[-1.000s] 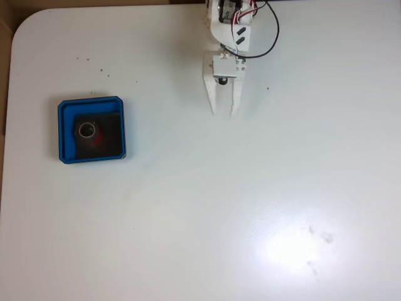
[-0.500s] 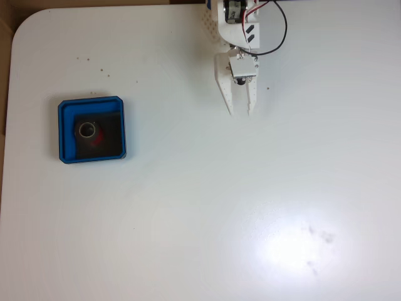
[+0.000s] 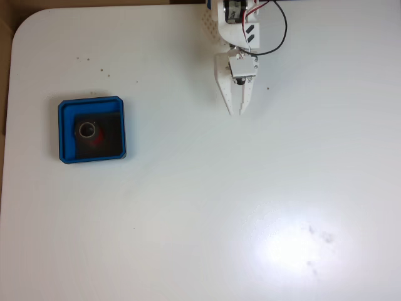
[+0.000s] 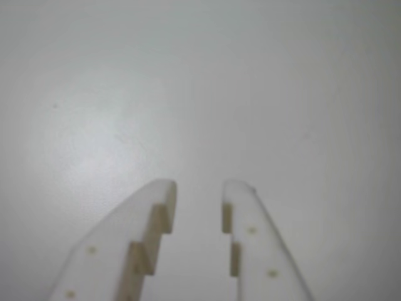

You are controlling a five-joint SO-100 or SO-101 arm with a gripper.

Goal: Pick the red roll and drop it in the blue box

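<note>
Sitting inside the box (image 3: 91, 106), the roll (image 3: 87, 131) rests on the black floor, a bit left of centre in the fixed view, grey top face up w/ hollow centre, a bit of red showing at its lower right side. Box is bright blue, square-ish w/ clipped corners, on the left part of the white table (image 3: 200, 207), well apart from the arm.

Gripper (image 3: 235, 111) is at top centre of the fixed view, fingers pointing down-frame toward the table middle, tips nearly together w/ only a thin gap. It holds nothing. Wrist view: gripper (image 4: 197, 188) comes in from the bottom edge, two white fingers w/ stepped inner faces, a narrow gap between the tips, bare table beyond them.

Arm body (image 3: 233, 25) is white, at the top edge, w/ a black cable (image 3: 279, 37) looping out to its right and red wires near the top. Few dark specks on the table upper left and smudges near the glare patch lower right. Table's rounded corner at top left; brown surface beyond it.
</note>
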